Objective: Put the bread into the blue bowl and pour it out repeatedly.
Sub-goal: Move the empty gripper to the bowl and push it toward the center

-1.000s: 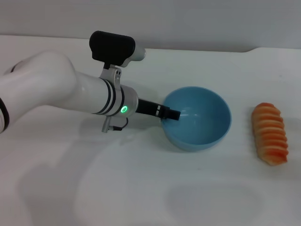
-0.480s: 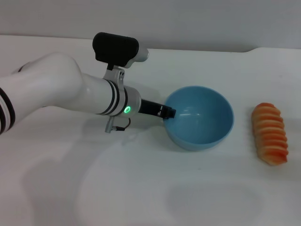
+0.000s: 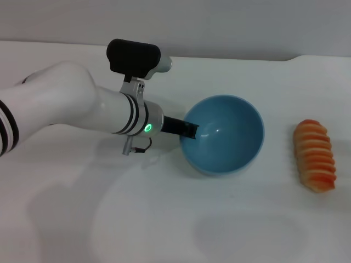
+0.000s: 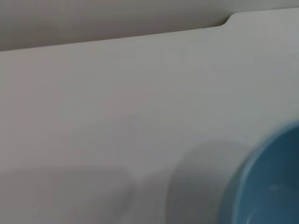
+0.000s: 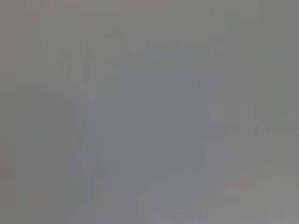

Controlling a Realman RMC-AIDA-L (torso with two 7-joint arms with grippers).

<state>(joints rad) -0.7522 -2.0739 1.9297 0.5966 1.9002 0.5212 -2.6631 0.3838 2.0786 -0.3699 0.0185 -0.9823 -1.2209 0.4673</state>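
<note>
I've got the left gripper (image 3: 189, 130) pinching the rim of the round glossy light-blue bowl (image 3: 227, 134), tipped up empty, since the ridged orange-red striped bread loaf (image 3: 315, 155) sits well right of it.

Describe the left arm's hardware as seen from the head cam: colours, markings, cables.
The left arm is glossy white with black bands near the wrist and a green indicator light. A black camera module sits on a silver bracket. The left gripper is black, and a thin cable loops beneath the wrist.
</note>
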